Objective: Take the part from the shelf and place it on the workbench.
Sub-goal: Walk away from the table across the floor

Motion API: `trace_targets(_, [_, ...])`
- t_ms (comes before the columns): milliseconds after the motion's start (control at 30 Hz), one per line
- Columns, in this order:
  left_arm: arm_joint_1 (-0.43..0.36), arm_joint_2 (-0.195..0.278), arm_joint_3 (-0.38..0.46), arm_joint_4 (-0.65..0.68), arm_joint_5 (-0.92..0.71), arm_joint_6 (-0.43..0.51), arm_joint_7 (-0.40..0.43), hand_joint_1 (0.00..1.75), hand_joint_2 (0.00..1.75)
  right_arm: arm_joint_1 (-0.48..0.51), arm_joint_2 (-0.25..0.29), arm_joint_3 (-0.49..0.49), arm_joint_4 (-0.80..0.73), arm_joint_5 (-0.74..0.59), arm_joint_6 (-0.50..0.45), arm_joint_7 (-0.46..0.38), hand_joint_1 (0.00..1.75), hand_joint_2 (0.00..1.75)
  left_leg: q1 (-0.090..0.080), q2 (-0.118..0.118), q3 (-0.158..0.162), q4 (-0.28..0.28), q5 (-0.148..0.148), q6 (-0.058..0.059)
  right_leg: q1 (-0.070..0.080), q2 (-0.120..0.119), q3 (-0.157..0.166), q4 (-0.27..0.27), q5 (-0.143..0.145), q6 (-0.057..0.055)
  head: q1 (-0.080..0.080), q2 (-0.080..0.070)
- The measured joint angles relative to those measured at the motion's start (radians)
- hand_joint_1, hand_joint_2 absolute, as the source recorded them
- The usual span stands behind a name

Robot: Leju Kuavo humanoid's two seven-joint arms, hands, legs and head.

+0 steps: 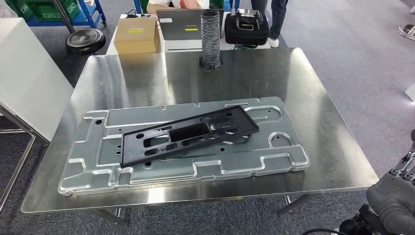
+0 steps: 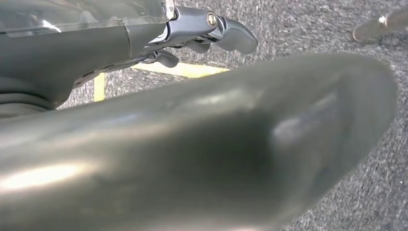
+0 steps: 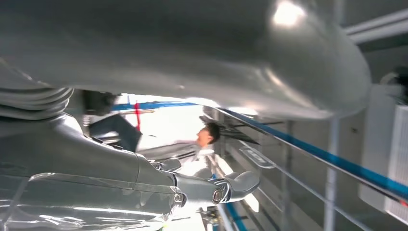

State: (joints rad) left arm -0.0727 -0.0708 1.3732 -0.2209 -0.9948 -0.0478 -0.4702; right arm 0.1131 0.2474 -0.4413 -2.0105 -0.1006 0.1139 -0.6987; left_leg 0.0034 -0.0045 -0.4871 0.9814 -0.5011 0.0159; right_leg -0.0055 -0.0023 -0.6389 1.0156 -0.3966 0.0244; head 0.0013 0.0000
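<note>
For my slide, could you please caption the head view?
Black part lying on a metal panel on the steel workbench.

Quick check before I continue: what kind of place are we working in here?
Most likely a factory or workshop floor: a steel workbench carries a stamped metal panel with a black plastic part on it, and blue carts with green bins stand behind.
</note>
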Motion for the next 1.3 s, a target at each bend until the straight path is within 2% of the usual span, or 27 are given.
trace_targets(67, [-0.002,0.0,0.0,0.0,-0.002,0.0,0.001,0.0,0.0,0.024,-0.002,0.006,-0.002,-0.003,-0.03,0.0,0.0,0.0,0.003,0.005,-0.024,-0.004,0.023,0.01,-0.004,0.001,-0.03,0.082,-0.087,0.011,0.003,0.0])
trace_targets(133, [-0.002,0.0,0.0,0.0,-0.002,0.0,0.001,0.0,0.0,0.042,-0.006,0.018,-0.004,-0.01,-0.059,0.0,0.0,0.0,0.002,0.007,-0.052,-0.002,0.042,0.013,-0.008,0.001,-0.062,0.215,-0.179,0.02,0.006,0.0])
trace_targets(167, [-0.002,0.0,0.0,0.0,-0.002,0.0,0.002,0.0,0.0,0.049,-0.007,0.023,-0.004,-0.012,-0.061,0.0,0.0,0.0,0.001,0.008,-0.065,0.001,0.051,0.012,-0.009,0.001,-0.063,0.259,-0.194,0.023,0.006,0.0])
trace_targets(200, [-0.002,0.0,0.0,0.0,-0.003,0.0,0.002,0.0,0.0,0.055,-0.008,0.026,-0.004,-0.012,-0.056,0.0,0.0,0.0,0.0,0.009,-0.079,0.004,0.058,0.011,-0.009,0.001,-0.049,0.271,-0.189,0.024,0.006,0.0])
trace_targets(233, [-0.002,0.0,-0.001,0.0,-0.005,0.0,0.003,0.0,0.0,0.06,-0.008,0.027,-0.004,-0.008,-0.048,0.001,0.0,0.0,0.0,0.009,-0.091,0.009,0.065,0.009,-0.009,0.001,-0.015,0.243,-0.167,0.023,0.006,0.0])
trace_targets(267, [-0.002,0.0,-0.001,0.0,-0.007,0.0,0.005,0.0,0.0,0.063,-0.008,0.027,-0.004,-0.002,-0.039,0.001,0.0,0.0,0.0,0.01,-0.103,0.013,0.072,0.006,-0.009,0.001,0.036,0.181,-0.142,0.02,0.006,0.0])
trace_targets(333, [-0.003,0.0,-0.002,0.0,-0.01,0.0,0.009,0.0,0.0,0.071,-0.008,0.028,-0.005,0.014,-0.023,0.0,0.0,0.0,-0.001,0.009,-0.119,0.02,0.085,-0.001,-0.005,0.001,0.14,0.034,-0.128,0.008,0.005,0.0])
trace_targets(400, [-0.003,0.0,-0.002,0.0,-0.012,0.0,0.014,0.0,0.0,0.083,-0.007,0.029,-0.008,0.028,-0.012,0.0,0.0,0.0,-0.002,0.009,-0.123,0.02,0.098,-0.013,0.002,0.002,0.18,-0.036,-0.135,-0.006,0.006,0.0])
trace_targets(467, [-0.001,0.001,-0.002,0.0,-0.015,-0.001,0.02,0.0,0.0,0.1,-0.003,0.029,-0.012,0.045,-0.005,0.0,0.0,0.0,0.0,0.007,-0.126,0.016,0.11,-0.025,0.003,0.0,0.172,-0.045,-0.119,-0.021,0.008,0.0])
trace_targets(500, [0.0,0.001,-0.002,0.0,-0.016,-0.002,0.023,0.0,0.0,0.107,0.0,0.031,-0.014,0.054,-0.003,0.0,0.0,0.0,0.0,0.007,-0.132,0.023,0.098,-0.031,0.001,-0.001,0.164,-0.05,-0.108,-0.029,0.008,0.0])
trace_targets(567, [0.002,0.002,-0.002,0.0,-0.018,-0.003,0.029,0.0,0.0,0.123,0.007,0.036,-0.017,0.069,0.002,0.001,0.0,0.0,0.003,0.006,-0.155,0.09,0.018,-0.04,-0.003,-0.004,0.142,-0.057,-0.083,-0.041,0.003,0.0])
trace_targets(633, [0.002,0.001,-0.002,0.0,-0.018,-0.003,0.034,0.0,0.0,0.138,0.013,0.042,-0.02,0.075,0.006,0.001,0.0,0.0,0.005,0.006,-0.181,0.214,-0.08,-0.047,-0.001,-0.005,0.113,-0.055,-0.061,-0.046,-0.002,0.0])
trace_targets(667, [0.001,0.001,-0.002,0.0,-0.018,-0.002,0.035,0.0,0.0,0.143,0.015,0.045,-0.02,0.077,0.008,0.001,0.0,0.0,0.006,0.006,-0.185,0.267,-0.1,-0.049,0.001,-0.005,0.097,-0.051,-0.052,-0.046,-0.002,0.0])
trace_targets(700, [0.001,0.001,-0.002,0.0,-0.016,0.0,0.036,0.0,0.0,0.148,0.016,0.046,-0.02,0.076,0.012,0.001,0.0,0.0,0.006,0.006,-0.177,0.295,-0.094,-0.05,0.001,-0.006,0.081,-0.047,-0.042,-0.045,-0.002,0.0])
trace_targets(733, [0.001,0.001,-0.002,0.0,-0.014,0.003,0.036,0.0,0.0,0.151,0.017,0.047,-0.02,0.074,0.017,0.001,0.0,0.0,0.006,0.006,-0.152,0.288,-0.07,-0.05,0.002,-0.006,0.064,-0.04,-0.034,-0.043,-0.002,0.0])
trace_targets(800, [-0.002,0.0,-0.002,0.0,-0.011,0.01,0.035,0.0,0.0,0.153,0.017,0.047,-0.017,0.066,0.027,0.001,0.0,0.0,0.006,0.006,-0.055,0.179,-0.027,-0.045,0.002,-0.006,0.033,-0.025,-0.019,-0.038,-0.002,0.0])
trace_targets(833, [-0.004,0.0,-0.002,0.0,-0.01,0.013,0.034,0.0,0.0,0.152,0.017,0.048,-0.014,0.062,0.032,0.001,0.0,0.0,0.004,0.005,0.001,0.101,-0.029,-0.041,0.003,-0.006,0.021,-0.016,-0.013,-0.033,-0.002,0.0])
trace_targets(900, [-0.009,0.0,-0.002,0.0,-0.008,0.016,0.031,0.0,0.0,0.148,0.017,0.048,-0.006,0.055,0.037,0.001,0.0,0.0,0.0,0.004,0.061,0.004,-0.051,-0.03,0.005,-0.007,0.012,-0.008,0.001,-0.023,-0.002,0.0])
trace_targets(967, [-0.009,-0.001,-0.002,0.0,-0.008,0.019,0.026,0.0,0.0,0.144,0.017,0.048,0.004,0.05,0.039,0.001,0.0,0.0,-0.002,0.005,0.055,-0.009,-0.044,-0.016,0.003,-0.008,0.009,-0.008,0.016,-0.01,-0.004,0.0])
trace_targets(1000, [-0.01,-0.001,-0.001,0.0,-0.008,0.019,0.023,0.0,0.0,0.143,0.017,0.048,0.011,0.048,0.039,0.001,0.0,0.0,-0.001,0.007,0.047,-0.01,-0.033,-0.008,0.002,-0.006,0.003,-0.003,0.007,-0.004,-0.006,0.0])
trace_targets(1033, [-0.01,-0.001,-0.001,0.0,-0.009,0.02,0.021,0.0,0.0,0.143,0.017,0.048,0.018,0.046,0.039,0.001,0.0,0.0,0.0,0.01,0.036,-0.011,-0.021,-0.001,0.001,-0.005,-0.006,0.014,-0.019,0.002,-0.004,0.0])
trace_targets(1067, [-0.011,-0.001,-0.001,0.0,-0.01,0.02,0.019,0.0,0.0,0.141,0.017,0.048,0.027,0.045,0.039,0.001,0.0,0.0,0.002,0.012,0.022,-0.013,-0.008,0.005,-0.001,-0.003,-0.019,0.052,-0.066,0.007,-0.003,0.0])
trace_targets(1133, [-0.012,0.001,-0.001,0.0,-0.012,0.02,0.017,0.0,0.0,0.137,0.017,0.049,0.05,0.044,0.037,0.001,0.0,0.0,0.0,0.014,-0.01,-0.012,0.017,0.011,-0.005,-0.003,-0.047,0.172,-0.169,0.015,0.001,0.0])
trace_targets(1167, [-0.012,0.002,-0.001,0.0,-0.012,0.02,0.017,0.0,0.0,0.136,0.017,0.049,0.061,0.044,0.036,0.001,0.0,0.0,-0.001,0.014,-0.028,-0.01,0.029,0.011,-0.006,-0.003,-0.054,0.232,-0.194,0.017,0.001,0.0])
trace_targets(1200, [-0.012,0.003,-0.001,0.0,-0.012,0.022,0.017,0.0,0.0,0.135,0.017,0.049,0.074,0.044,0.035,0.001,0.0,0.0,-0.002,0.014,-0.045,-0.007,0.041,0.01,-0.007,-0.003,-0.05,0.269,-0.191,0.018,0.001,0.0])
trace_targets(1233, [-0.011,0.003,-0.001,0.0,-0.012,0.024,0.018,0.0,0.0,0.134,0.017,0.049,0.087,0.044,0.034,0.001,0.0,0.0,-0.003,0.014,-0.062,-0.003,0.052,0.009,-0.008,-0.003,-0.032,0.276,-0.166,0.018,0.001,0.0])
trace_targets(1300, [-0.01,0.004,-0.001,0.0,-0.012,0.03,0.023,0.0,0.0,0.129,0.017,0.049,0.12,0.05,0.032,0.001,0.0,0.0,-0.003,0.014,-0.094,0.007,0.071,0.004,-0.007,-0.002,0.058,0.183,-0.112,0.009,0.001,0.0])
